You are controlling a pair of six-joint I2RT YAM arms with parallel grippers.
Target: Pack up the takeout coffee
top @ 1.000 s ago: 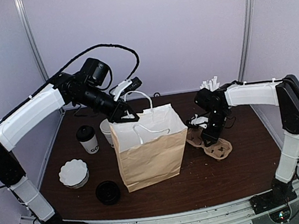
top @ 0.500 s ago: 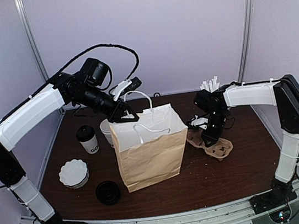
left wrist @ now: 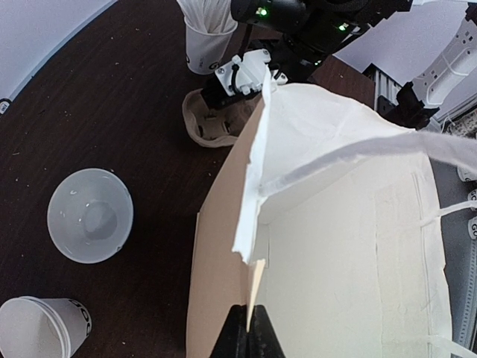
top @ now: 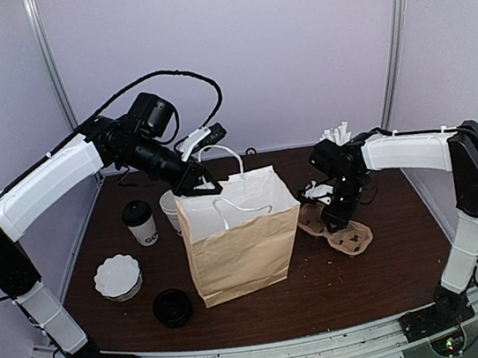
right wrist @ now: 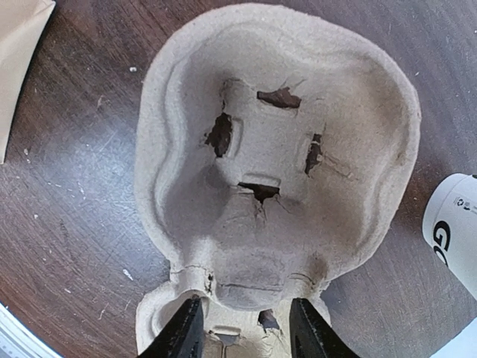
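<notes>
The takeout coffee, a white cup with a black lid, stands at the left of the table, apart from both grippers. A brown paper bag stands upright and open in the middle. My left gripper is shut on the bag's back rim; in the left wrist view the fingers pinch the paper edge and the bag's white inside shows. My right gripper hangs low over the pulp cup carrier. In the right wrist view it stands open astride the carrier's middle ridge.
A lidless white cup stands just behind the bag's left side. A white scalloped disc and a loose black lid lie front left. A cup of white sticks stands back right. This printed white cup stands beside the carrier.
The right arm has shifted slightly over the cup carrier. The left arm, the bag and the cups have not moved.
</notes>
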